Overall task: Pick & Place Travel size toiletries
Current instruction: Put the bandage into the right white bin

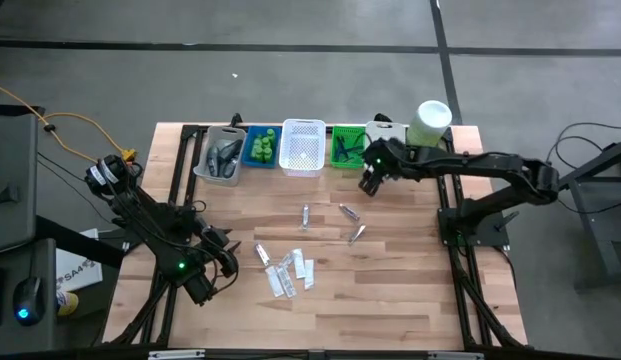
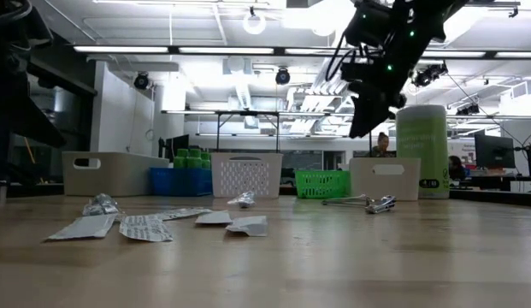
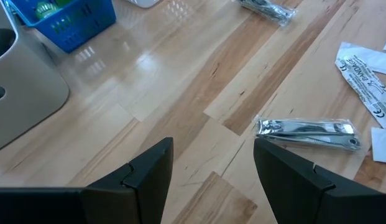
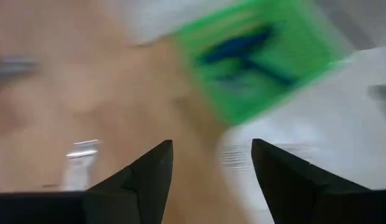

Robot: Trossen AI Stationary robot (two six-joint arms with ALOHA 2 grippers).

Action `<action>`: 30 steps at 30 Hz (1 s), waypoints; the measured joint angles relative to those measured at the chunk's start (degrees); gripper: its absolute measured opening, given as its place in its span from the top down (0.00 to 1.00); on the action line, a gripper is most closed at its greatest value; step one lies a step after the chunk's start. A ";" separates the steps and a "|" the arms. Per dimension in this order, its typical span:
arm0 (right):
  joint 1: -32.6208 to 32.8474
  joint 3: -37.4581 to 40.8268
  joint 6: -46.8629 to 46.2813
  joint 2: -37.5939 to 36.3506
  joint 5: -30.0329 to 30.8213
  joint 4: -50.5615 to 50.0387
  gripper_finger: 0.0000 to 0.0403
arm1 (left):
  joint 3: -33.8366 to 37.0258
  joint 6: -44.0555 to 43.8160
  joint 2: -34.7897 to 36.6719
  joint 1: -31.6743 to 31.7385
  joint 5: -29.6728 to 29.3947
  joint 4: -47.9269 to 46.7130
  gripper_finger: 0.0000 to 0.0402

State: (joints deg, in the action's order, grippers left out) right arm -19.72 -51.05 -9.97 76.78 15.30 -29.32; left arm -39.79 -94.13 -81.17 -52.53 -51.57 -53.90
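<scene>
Travel size toiletries lie loose mid-table: silvery wrapped pieces and flat white sachets. Green bottles sit in the blue basket, and dark razors in the green basket. My right gripper hangs open above the table, just near of the green basket, with nothing between its fingers. My left gripper stands open at the near left. A silvery wrapped piece lies on the wood just beyond its fingertips.
A row of baskets lines the far edge: grey, blue, white, green, then a white box. A pale-green canister stands at the far right. Bare wood lies near of the sachets.
</scene>
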 joint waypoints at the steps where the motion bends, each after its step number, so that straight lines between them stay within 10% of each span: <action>1: 0.94 0.00 -1.60 0.01 -3.42 0.13 0.47 | 0.00 0.00 0.00 0.01 0.01 0.19 0.45; 9: 13.93 0.00 -4.43 0.07 -21.67 10.94 0.47 | 0.00 -0.46 0.00 0.00 -0.02 0.94 0.45; 30: 39.01 -0.02 0.46 19.00 -8.18 42.04 0.47 | 0.00 -0.66 0.00 0.02 2.08 4.95 0.45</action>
State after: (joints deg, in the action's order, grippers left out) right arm 19.29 -51.07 -9.51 95.78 7.11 12.72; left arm -39.79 -94.78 -81.17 -52.51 -49.50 -48.95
